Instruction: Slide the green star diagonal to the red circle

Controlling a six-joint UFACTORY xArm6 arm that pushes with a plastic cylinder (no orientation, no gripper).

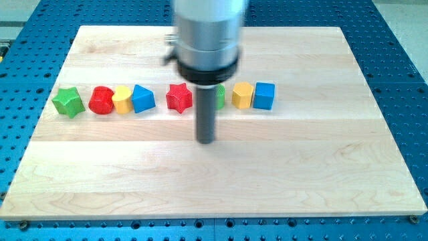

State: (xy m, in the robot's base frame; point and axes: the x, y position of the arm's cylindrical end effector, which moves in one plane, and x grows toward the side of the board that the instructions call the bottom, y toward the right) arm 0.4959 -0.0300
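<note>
My tip (pixel 206 140) stood mid-worktop, near the red star (pixel 178 97); no jaws existed to open or close. The green star (pixel 68 102) sat far left, just beside the red circle (pixel 101 100). Best approach: circle round, nudge it gently diagonally.

Pale smooth wooden board (pixel 267 167); perforated blue metal table (pixel 401 53).

One camera view only. It looked down steeply over the table (pixel 221 174) from its near edge (whole top in frame), moderately close.
</note>
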